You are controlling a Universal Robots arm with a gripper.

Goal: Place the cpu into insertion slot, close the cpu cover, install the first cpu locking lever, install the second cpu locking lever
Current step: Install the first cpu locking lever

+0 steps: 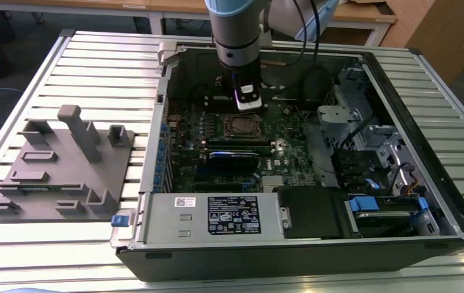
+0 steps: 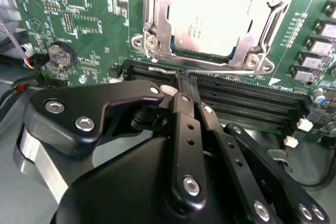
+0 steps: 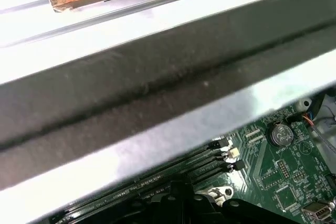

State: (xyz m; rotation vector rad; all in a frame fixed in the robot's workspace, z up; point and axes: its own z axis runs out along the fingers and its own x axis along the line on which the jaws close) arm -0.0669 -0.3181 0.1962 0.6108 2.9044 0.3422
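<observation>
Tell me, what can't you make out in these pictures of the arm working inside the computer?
- Exterior view: the insertion slot is too small to show any latching detail.
- Second wrist view: the cpu cover runs off the picture's edge. The gripper covers the spot where it meets the wire lever, so contact is unclear.
- First wrist view: the gripper and the picture's bottom edge hide the insertion slot.

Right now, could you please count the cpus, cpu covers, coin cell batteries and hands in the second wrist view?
cpu: 1
cpu cover: 1
coin cell battery: 1
hand: 1
Total: 4
</observation>
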